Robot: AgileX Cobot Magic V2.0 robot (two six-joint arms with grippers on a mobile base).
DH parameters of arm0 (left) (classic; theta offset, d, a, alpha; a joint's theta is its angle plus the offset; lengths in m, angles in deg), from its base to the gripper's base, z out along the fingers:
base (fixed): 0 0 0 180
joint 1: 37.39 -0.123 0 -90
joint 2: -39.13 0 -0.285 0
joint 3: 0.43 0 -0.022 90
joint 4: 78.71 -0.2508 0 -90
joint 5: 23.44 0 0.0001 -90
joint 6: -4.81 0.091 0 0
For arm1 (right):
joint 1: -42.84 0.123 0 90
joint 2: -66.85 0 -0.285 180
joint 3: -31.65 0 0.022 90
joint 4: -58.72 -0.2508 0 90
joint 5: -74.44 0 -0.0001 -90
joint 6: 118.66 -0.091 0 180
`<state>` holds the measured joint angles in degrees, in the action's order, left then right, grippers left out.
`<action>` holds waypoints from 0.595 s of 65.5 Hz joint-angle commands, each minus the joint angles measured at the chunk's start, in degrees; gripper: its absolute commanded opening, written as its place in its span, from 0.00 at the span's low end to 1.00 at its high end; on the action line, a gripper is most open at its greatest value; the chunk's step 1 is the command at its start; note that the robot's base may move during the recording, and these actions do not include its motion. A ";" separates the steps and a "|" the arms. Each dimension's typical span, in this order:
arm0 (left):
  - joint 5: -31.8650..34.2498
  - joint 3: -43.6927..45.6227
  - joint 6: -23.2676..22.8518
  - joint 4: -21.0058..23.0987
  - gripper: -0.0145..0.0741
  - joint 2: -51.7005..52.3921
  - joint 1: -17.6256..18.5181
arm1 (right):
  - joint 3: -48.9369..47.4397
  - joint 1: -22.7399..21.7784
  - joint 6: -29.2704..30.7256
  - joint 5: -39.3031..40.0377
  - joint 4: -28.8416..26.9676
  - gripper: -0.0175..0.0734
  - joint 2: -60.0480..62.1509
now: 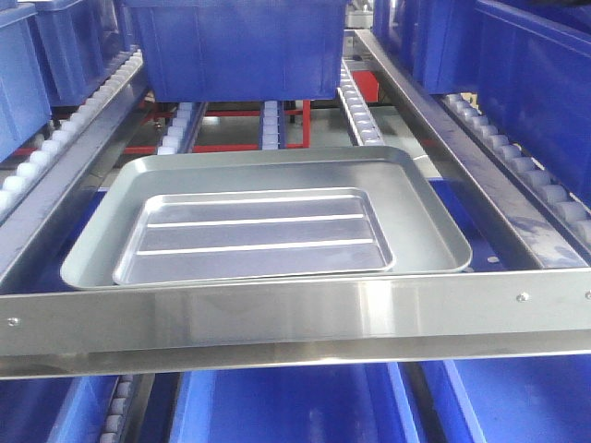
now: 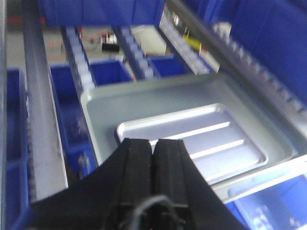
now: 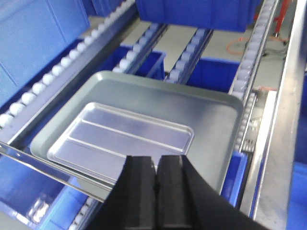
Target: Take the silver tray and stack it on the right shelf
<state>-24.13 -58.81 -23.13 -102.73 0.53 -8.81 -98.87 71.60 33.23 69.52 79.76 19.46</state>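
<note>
The silver tray (image 1: 259, 235), small and shiny with two long ridges across its floor, lies flat inside a larger smooth silver tray (image 1: 429, 217) on the right shelf (image 1: 277, 318), just behind the shiny front bar. In the left wrist view my left gripper (image 2: 154, 142) is shut and empty, held over the near left corner of the silver tray (image 2: 206, 139). My right gripper (image 3: 156, 159) is likewise shut on nothing, above the near right edge of the silver tray (image 3: 120, 134). Neither gripper shows in the front view.
A big dark-blue bin (image 1: 240, 46) stands on the roller rails (image 1: 358, 106) behind the trays. More blue bins (image 1: 545, 83) line the right side and the level below (image 1: 286, 406). Steel side rails (image 1: 462, 175) frame the lane.
</note>
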 commanded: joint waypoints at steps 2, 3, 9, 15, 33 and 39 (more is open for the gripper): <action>4.90 0.79 -0.01 -0.46 0.05 5.85 -0.03 | 0.45 -0.07 0.74 2.55 1.04 0.25 7.76; 4.90 0.79 -0.01 -0.46 0.05 6.46 -0.03 | 0.59 -0.07 0.74 2.25 1.04 0.25 8.58; 5.32 0.79 -0.01 -0.46 0.05 9.78 -0.03 | 0.98 -0.07 0.74 0.86 1.04 0.25 13.83; 5.46 0.79 -0.01 -0.46 0.05 10.40 -0.03 | 0.98 -0.07 0.74 0.86 1.04 0.25 16.48; 5.34 0.79 -0.01 -0.46 0.05 10.29 -0.03 | 0.98 -0.07 0.74 0.86 1.04 0.25 16.81; 5.34 0.79 -0.01 -0.46 0.05 10.29 -0.03 | 0.98 -0.07 0.74 0.86 1.04 0.25 16.81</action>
<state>-23.44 -59.69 -23.13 -103.01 11.17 -8.81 -96.42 71.60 33.23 66.10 79.76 36.51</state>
